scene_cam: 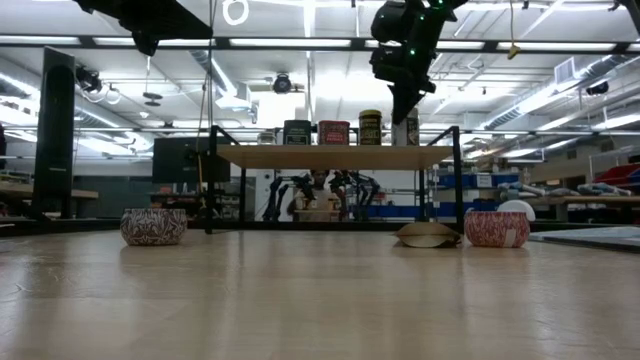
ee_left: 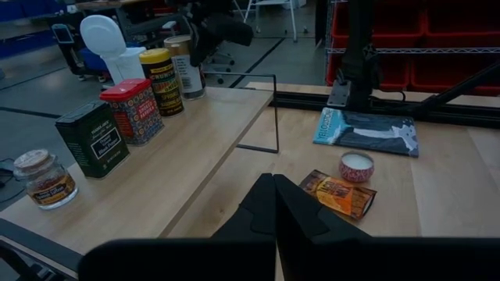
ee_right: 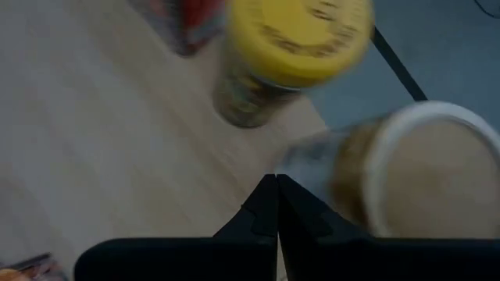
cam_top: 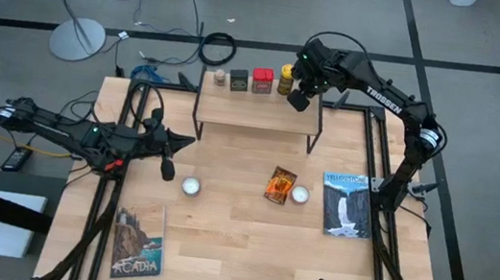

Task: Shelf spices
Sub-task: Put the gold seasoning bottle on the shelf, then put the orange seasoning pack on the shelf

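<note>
The shelf [cam_top: 258, 112] stands at the table's far middle. Along its far edge stand a small pale-capped jar [ee_left: 45, 179], a dark tin [ee_left: 92, 139], a red tin [ee_left: 131, 111], a yellow-lidded jar [ee_right: 289, 47] and a tan jar [ee_right: 406, 172]. An orange packet [cam_top: 280, 185] lies flat on the table in front of the shelf. My right gripper [cam_top: 299, 98] is shut and points steeply down over the shelf's right end, right beside the tan jar. My left gripper [cam_top: 168, 166] is shut and empty, raised over the table left of the shelf. My right gripper's shut fingertips [ee_right: 276, 187] come from above, slanting down, close to the tan jar's side [ee_right: 312, 160]. The jar stands upright on the shelf. I cannot tell whether the fingertips touch it.
Two small white round discs [cam_top: 191, 186] [cam_top: 299, 194] sit on the table on either side of the packet. One picture book [cam_top: 346, 205] lies at the right, another [cam_top: 139, 241] at the near left. The shelf's near half [ee_left: 195, 148] is bare wood.
</note>
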Robot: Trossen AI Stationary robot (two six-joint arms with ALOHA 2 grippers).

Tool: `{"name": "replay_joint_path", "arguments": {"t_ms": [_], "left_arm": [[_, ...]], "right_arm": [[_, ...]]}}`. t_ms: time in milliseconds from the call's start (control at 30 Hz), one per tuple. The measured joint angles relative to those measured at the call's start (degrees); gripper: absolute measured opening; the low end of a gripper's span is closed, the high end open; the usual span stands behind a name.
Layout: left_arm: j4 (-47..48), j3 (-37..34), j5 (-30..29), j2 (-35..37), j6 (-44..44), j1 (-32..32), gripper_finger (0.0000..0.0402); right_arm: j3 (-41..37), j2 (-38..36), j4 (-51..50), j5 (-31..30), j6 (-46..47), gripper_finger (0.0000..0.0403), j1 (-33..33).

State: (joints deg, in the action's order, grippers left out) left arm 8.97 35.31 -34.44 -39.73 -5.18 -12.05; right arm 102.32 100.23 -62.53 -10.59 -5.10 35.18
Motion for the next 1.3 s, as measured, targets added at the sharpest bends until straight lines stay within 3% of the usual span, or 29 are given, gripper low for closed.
{"name": "replay_joint_path", "arguments": {"t_ms": [333,600,733,900,1033,1300], "left_arm": [[0.02,0.00,0.00,0.00,0.01,-0.01,0.0001],[-2.50,0.00,0.09,-1.86,0.01,0.00,0.0001],[-9.79,0.02,5.44,-8.69,2.04,0.65,0.0001],[-22.04,3.00,9.77,-24.87,7.54,3.37,0.0006],[-21.19,11.44,12.64,-37.41,9.61,4.60,0.0051],[-11.47,29.19,13.05,-55.80,13.32,4.42,0.0211]], "right_arm": [[0.80,-0.39,3.02,0.09,-2.26,0.0000,-8.33],[11.99,-4.72,3.52,-1.98,-7.11,0.0000,-17.40],[14.99,-9.40,3.54,-3.70,-8.48,0.0000,-22.74],[14.95,-14.55,-3.04,-10.14,-7.99,0.0000,-27.05],[14.61,-18.08,-10.46,-12.32,-3.69,0.0000,-29.37],[9.11,-25.95,-11.99,-16.38,-1.14,0.0000,-33.72]]}}
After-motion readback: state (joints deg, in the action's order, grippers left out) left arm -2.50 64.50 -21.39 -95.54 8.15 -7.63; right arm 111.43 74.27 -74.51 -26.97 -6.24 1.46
